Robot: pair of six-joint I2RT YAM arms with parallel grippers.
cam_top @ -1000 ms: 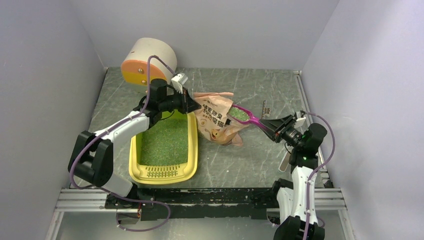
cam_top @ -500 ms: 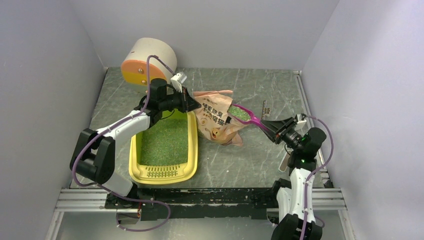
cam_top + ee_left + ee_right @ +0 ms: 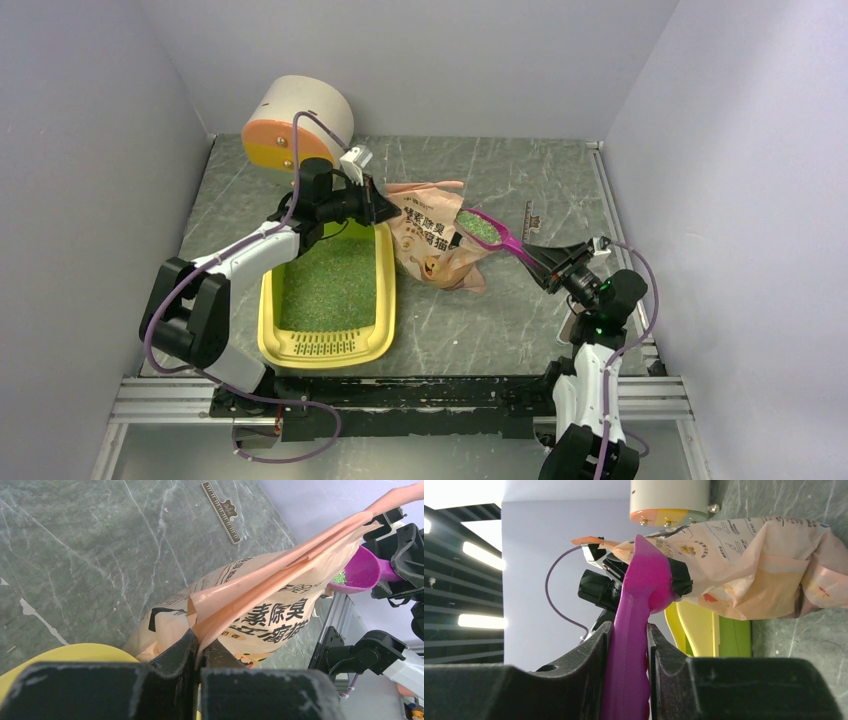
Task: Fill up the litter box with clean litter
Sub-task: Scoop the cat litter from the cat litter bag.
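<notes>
Fine, loose and light grain by grain: expect the litter (image 3: 330, 285) to flow, roll and spill off any tilted edge. No taking hold of it directly; best carried level in the scoop (image 3: 480, 228), gripped far back on the handle. Lies as a green bed inside the box (image 3: 268, 330), at about 8 o'clock on the surface (image 3: 480, 310). Also heaped in the scoop bowl, at about 2 o'clock from the surface's centre, just over the mouth of the bag (image 3: 435, 250).

Judging the box: stiff moulded plastic, smooth and probably slippery, light as a shell but weighted now by its fill. If shifting it, take the raised rim on a long side and keep it flat. Long axis roughly 12 to 6, with the slotted end at 6 o'clock and the far short end at 12, just under the left tool (image 3: 380, 210).

Scoop axis from 10 to 4: bowl toward 10, handle toward 4, mouth facing up.

Left tool pressed together on the bag's thin upper edge, holding the soft, crinkly film up; clearest in the left wrist view. Right tool (image 3: 626, 645) clamped on the magenta handle, one finger on either side of it.
</notes>
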